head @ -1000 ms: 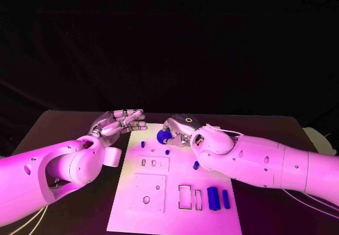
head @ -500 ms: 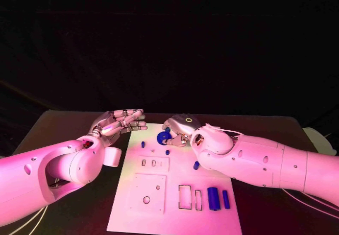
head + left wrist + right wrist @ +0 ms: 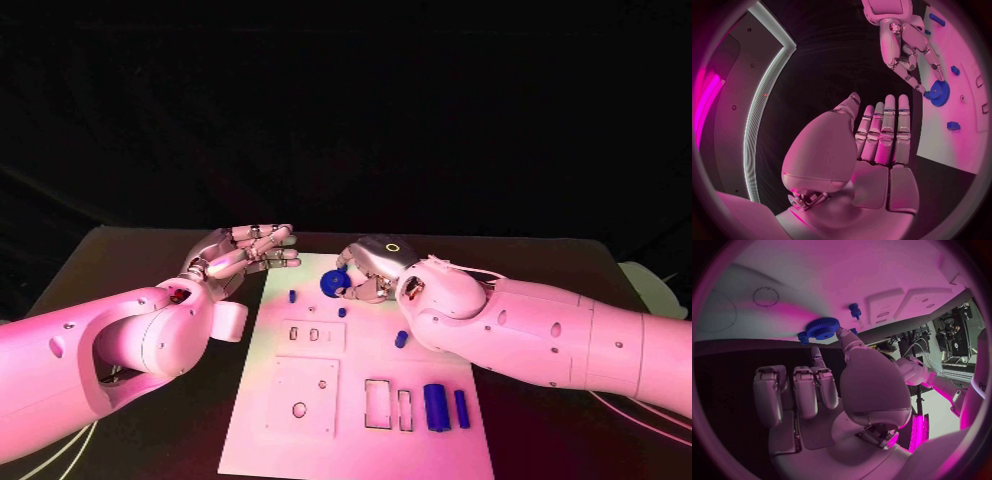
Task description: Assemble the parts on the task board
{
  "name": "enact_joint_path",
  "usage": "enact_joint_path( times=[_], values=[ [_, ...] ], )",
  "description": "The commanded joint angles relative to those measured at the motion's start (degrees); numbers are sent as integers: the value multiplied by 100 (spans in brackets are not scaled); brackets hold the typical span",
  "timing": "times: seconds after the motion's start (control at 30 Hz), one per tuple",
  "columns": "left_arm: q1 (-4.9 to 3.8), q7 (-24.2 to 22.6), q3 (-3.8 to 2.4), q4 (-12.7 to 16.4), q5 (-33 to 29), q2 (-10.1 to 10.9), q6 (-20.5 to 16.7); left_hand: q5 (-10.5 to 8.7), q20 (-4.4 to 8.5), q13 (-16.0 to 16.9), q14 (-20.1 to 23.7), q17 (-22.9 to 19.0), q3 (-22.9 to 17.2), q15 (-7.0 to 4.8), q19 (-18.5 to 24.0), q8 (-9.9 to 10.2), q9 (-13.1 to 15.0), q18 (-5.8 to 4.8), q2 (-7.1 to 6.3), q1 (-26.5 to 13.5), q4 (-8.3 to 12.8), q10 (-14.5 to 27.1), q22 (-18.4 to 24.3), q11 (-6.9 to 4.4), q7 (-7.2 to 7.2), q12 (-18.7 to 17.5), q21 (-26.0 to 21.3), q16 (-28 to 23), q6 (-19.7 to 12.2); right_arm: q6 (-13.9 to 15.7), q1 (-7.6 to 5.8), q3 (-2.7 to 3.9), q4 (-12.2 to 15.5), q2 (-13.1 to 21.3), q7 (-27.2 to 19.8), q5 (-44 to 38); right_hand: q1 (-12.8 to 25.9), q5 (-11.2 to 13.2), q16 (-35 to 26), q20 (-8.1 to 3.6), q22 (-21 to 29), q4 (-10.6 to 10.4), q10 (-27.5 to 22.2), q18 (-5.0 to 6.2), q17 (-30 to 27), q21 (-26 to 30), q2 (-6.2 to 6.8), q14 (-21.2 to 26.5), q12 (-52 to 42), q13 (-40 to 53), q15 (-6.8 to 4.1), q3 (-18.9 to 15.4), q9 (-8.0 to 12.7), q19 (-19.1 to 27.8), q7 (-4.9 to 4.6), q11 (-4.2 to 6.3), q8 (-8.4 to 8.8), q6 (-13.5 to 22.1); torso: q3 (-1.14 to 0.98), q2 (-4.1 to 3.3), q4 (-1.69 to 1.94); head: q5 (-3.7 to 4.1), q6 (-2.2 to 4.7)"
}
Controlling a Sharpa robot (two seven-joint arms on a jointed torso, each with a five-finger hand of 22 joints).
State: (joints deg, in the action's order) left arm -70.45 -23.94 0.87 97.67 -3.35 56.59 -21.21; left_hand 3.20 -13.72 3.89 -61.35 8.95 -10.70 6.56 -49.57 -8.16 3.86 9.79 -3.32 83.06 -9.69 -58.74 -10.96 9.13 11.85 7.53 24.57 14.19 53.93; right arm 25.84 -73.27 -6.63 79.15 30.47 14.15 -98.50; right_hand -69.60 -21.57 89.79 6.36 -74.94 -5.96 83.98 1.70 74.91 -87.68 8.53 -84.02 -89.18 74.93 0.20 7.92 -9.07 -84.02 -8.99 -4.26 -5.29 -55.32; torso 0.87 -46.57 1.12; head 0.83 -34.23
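Right hand (image 3: 372, 266) pinches a blue gear (image 3: 335, 282) at the white task board's (image 3: 325, 420) twelve o'clock end; left hand (image 3: 238, 251), fingers spread and empty, hovers at its ten o'clock.

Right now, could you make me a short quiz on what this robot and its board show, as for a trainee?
1. True or false: the left robot hand holds a blue part.
2. Which robot hand touches the blue gear? A) left B) right C) neither
3. Fill in: the two upright-lying blue bars lie at the task board's ____ end, the one toward the robot.

Key: 1 false; it is open beside the board. 2 B; the right robot hand has fingertips on it. 3 near.
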Motion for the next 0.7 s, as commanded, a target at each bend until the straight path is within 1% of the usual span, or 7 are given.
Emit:
enact_joint_path(
  times=[0.03, 0.1, 0.2, 0.33, 0.43, 0.53, 0.7],
  values=[
    [-7, -39, -4, -10, 32, -8, 68, -13, -12, -7, 20, 5, -1, 10, 41, 38, -7, 63, 45, -1, 24, -12, 7, 13, 21, -32, 17, -35, 25, 468, -11, 16, 231, 209, -61, 189, -2, -123, 21, 22, -1305, -44, 535, -101, 1509, -38, -76, -598, -26, 1431, 14, 4, -15, -421, 5, -9, -28, -84, -5, 12, -6, 7, 18],
    [-7, -39, -4, -21, 32, -14, 69, -13, -12, -7, 20, 5, -1, 10, 41, 38, -7, 63, 45, -1, 24, -12, 7, 13, 21, -32, 17, -35, 25, 609, -38, 32, 421, 420, -147, 436, -5, -186, 21, 18, -1305, -55, 545, -101, 1509, -37, -94, -598, -34, 1442, 9, 19, -16, -420, 11, -3, -26, -113, -9, 24, -13, 14, 23],
    [-6, -38, -3, -36, 32, -28, 73, -13, -12, -7, 20, 5, -1, 10, 41, 38, -7, 63, 45, -1, 24, -12, 7, 13, 21, -32, 17, -35, 25, 663, -109, 48, 662, 772, -361, 993, -65, -190, 21, 12, -1254, -36, 531, -83, 1509, 14, -140, -598, -22, 1426, 0, 72, -21, -375, 21, 7, -29, -161, -11, 45, -24, 69, 37],
    [-6, -36, -3, -59, 32, -45, 85, -13, -13, -6, 22, 5, -2, 11, 42, 40, -7, 63, 45, -1, 26, -13, 7, 14, 21, -34, 17, -38, 26, 391, -216, 59, 889, 1323, -912, 1982, -287, 10, 21, -7, -1137, 96, 463, -42, 1509, 135, -214, -598, 36, 1350, -18, 208, -21, -266, 35, 23, -23, -232, -9, 95, -66, 112, 24],
    [-5, -29, -3, -101, 32, -62, 114, -13, -13, -6, 23, 5, -2, 12, 42, 40, -7, 63, 44, 0, 27, -14, 7, 14, 21, -35, 18, -39, 26, 89, -253, 61, 939, 1693, -1387, 2485, -464, 135, 21, -15, -995, 233, 365, 7, 1509, 286, -202, -598, 122, 1243, -25, 289, -14, -132, 37, 29, -8, -266, -5, 135, -92, 179, 13],
    [-5, -16, -3, -190, 32, -74, 174, -13, -15, -6, 30, 4, -7, 14, 47, 41, -6, 62, 46, 4, 32, -18, 7, 15, 25, -39, 18, -47, 33, -131, -260, 60, 942, 2035, -1739, 2764, -591, 127, -4, -13, -931, 347, 294, 28, 1456, 360, -167, -583, 184, 1169, -18, 351, 4, -70, 22, 20, 32, -248, -20, 175, -118, 237, 22],
    [-4, 2, -3, -547, 32, -74, 358, -13, -40, -5, 121, -13, -30, 43, 123, 69, -5, 53, 48, 16, 63, -32, 24, 29, 36, -82, -5, -136, 45, -305, -218, 49, 895, 2479, -2129, 3016, -635, 180, -47, -12, -870, 408, 248, 49, 1372, 431, -119, -559, 225, 1120, -21, 360, 13, -13, 30, 24, 53, -256, -39, 238, -142, 271, -8]
  ],
)
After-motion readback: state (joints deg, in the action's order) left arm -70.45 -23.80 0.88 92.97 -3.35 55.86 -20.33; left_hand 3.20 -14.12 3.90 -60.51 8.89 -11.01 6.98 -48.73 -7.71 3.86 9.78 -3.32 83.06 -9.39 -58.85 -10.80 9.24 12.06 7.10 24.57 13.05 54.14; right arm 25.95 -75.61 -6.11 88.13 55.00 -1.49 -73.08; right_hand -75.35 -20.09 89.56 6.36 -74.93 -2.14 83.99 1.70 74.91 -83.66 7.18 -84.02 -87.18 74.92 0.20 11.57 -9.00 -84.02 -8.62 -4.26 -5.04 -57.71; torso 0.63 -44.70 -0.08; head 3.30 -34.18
